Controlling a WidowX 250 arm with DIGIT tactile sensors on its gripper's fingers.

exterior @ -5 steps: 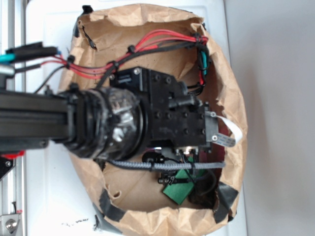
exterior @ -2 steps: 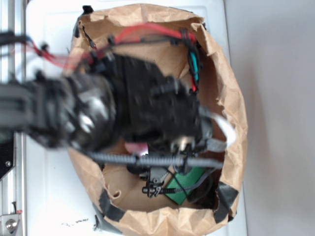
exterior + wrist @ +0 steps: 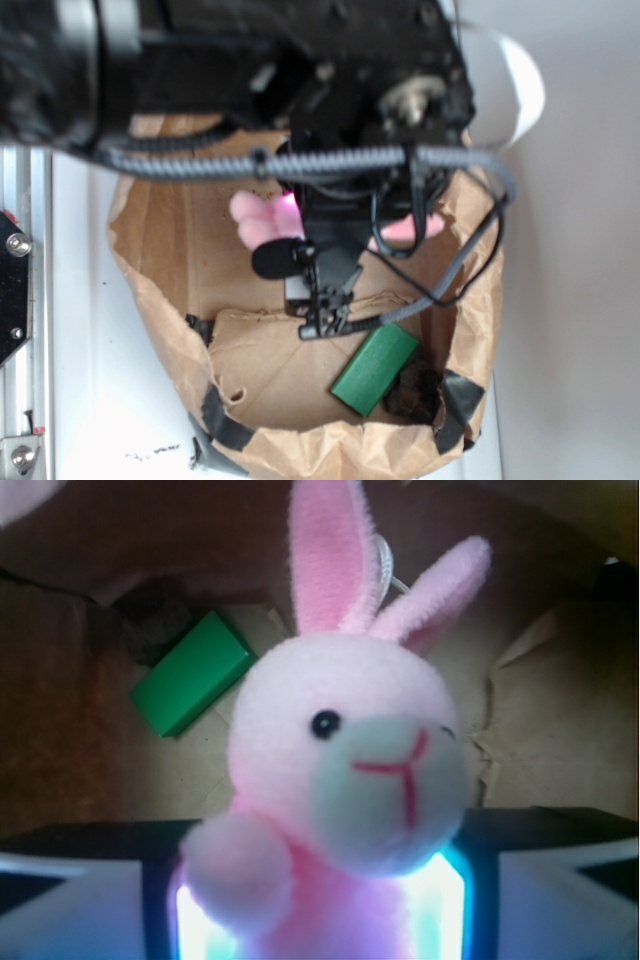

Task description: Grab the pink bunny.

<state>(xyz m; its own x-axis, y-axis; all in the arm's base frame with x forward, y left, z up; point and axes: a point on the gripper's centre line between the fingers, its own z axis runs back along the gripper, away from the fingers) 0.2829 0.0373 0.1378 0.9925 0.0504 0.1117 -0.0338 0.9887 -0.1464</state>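
The pink bunny (image 3: 345,770) fills the wrist view: light pink body, two darker-pink ears pointing up, pale face. Its body sits between my gripper's (image 3: 320,920) two fingers, which are shut on it. In the exterior view the bunny (image 3: 262,217) shows as pink patches beside the black gripper (image 3: 325,240), held well above the floor of the brown paper bag (image 3: 160,290). An ear tip (image 3: 412,228) sticks out on the right. Most of the bunny is hidden by the arm there.
A green block (image 3: 375,368) lies on the bag floor at the lower right, also in the wrist view (image 3: 190,675). A dark lump (image 3: 412,390) sits beside it. The bag's crumpled walls ring the space; black tape patches (image 3: 225,425) mark its rim.
The arm has risen out of the bag toward the camera, carrying the pink bunny up. The green block, partly covered before, now lies in full view.
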